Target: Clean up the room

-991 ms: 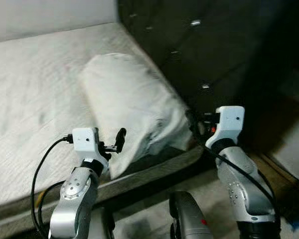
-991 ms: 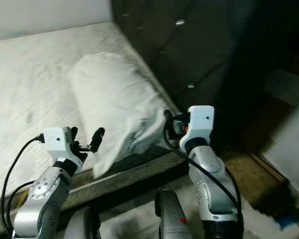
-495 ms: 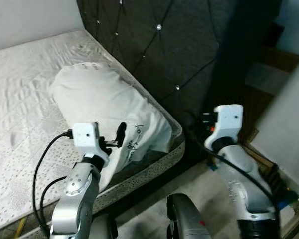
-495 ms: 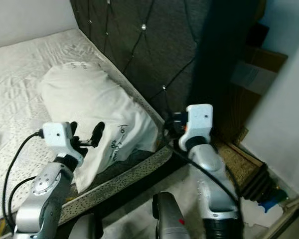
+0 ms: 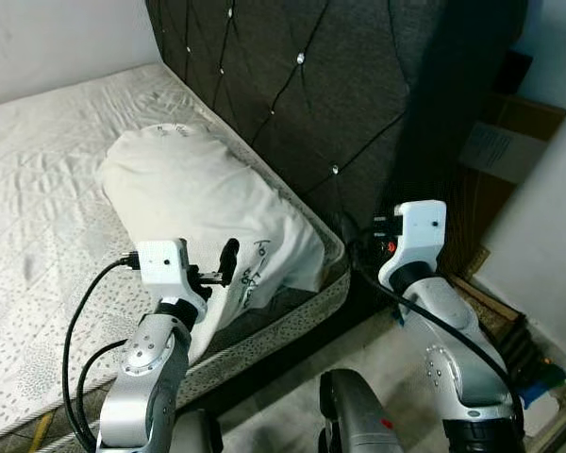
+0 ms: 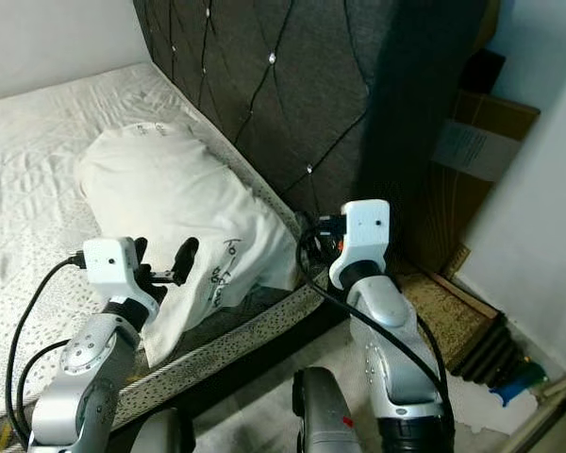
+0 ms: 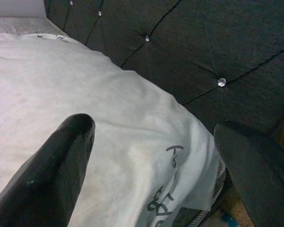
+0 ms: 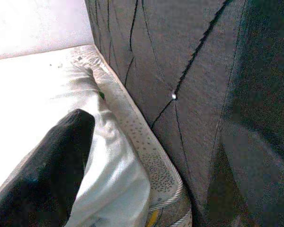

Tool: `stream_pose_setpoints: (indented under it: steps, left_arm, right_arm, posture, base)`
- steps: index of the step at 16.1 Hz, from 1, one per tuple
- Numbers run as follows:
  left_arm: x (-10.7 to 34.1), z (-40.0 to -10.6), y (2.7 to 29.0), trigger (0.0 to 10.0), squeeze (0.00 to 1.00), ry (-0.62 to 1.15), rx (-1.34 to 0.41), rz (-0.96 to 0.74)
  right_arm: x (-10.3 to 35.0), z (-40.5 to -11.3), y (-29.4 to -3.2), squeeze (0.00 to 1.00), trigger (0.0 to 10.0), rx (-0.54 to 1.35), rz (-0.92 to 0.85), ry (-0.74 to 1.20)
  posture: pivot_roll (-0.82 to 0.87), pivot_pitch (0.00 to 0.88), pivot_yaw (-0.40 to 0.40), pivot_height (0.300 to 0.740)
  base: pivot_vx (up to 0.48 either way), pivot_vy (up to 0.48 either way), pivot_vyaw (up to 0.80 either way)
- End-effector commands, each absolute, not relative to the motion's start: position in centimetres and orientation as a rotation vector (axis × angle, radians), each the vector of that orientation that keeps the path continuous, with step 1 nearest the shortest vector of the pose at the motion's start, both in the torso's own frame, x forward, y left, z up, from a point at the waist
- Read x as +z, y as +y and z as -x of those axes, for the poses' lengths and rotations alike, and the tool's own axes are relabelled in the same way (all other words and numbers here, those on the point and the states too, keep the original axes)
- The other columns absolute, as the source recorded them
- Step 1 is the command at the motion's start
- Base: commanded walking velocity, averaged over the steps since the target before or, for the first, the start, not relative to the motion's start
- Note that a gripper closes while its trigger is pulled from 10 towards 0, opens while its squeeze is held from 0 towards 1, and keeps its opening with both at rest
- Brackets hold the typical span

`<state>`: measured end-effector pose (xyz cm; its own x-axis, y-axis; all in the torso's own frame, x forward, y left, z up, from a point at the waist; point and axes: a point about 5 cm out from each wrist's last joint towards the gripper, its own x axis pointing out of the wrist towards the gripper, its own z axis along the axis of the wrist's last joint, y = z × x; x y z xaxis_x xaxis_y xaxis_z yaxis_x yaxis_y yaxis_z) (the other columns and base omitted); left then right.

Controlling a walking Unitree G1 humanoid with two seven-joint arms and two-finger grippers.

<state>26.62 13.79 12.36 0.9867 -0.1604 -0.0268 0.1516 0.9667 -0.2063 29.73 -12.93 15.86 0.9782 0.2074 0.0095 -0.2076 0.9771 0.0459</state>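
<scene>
Robot stands at the bed corner. White pillow (image 5: 208, 203) lies on the mattress (image 5: 47, 189), long axis from 11 o'clock to 5 o'clock, its lower end at the mattress edge, alongside the dark tufted headboard (image 5: 340, 85).

Left gripper (image 5: 208, 274): jaws spread, empty, hovering at the pillow's lower end near 7 o'clock; contact cannot be judged. Right gripper (image 6: 313, 234): at 3 o'clock, between the mattress corner and the headboard; jaw state cannot be told.

Progress: early. Pillow is ungrasped and sits skewed, partly overhanging the edge. Cardboard box (image 5: 505, 142) stands at 2 o'clock; a small blue item (image 6: 517, 385) lies on the floor (image 6: 491, 396) at 4 o'clock. Judged remaining: straighten the pillow, pick up floor clutter.
</scene>
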Motion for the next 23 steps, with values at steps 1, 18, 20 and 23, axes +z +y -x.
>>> stream_pose_setpoints:
  steps: [1, 18, 20, 23]
  left_arm:
    - [12.3, -26.6, 13.9, 10.0, 0.0, 0.045, -0.155, 0.203]
    - [11.9, -26.4, 13.7, 10.0, 0.0, 0.064, -0.165, 0.212]
    - [11.8, -26.3, 13.7, 10.0, 0.0, 0.069, -0.164, 0.205]
    - [11.6, -26.2, 13.8, 10.0, 0.0, 0.075, -0.161, 0.203]
  right_arm:
    - [16.8, -29.8, -12.8, 0.0, 10.0, 0.224, -0.055, -0.045]
    - [16.0, -29.4, -13.2, 0.0, 10.0, 0.211, -0.067, -0.025]
    - [15.8, -29.4, -13.1, 0.0, 10.0, 0.213, -0.055, -0.019]
    - [15.6, -29.4, -13.1, 0.0, 10.0, 0.188, -0.076, -0.017]
  posture:
    - [-0.15, 0.043, 0.048, 0.637]
    - [-0.15, 0.039, 0.052, 0.74]
    - [-0.15, 0.037, 0.05, 0.74]
    - [-0.15, 0.033, 0.051, 0.74]
  base:
    - [0.0, 0.0, 0.0]
    - [0.0, 0.0, 0.03]
    - [0.0, 0.0, 0.78]
    - [0.0, 0.0, 0.42]
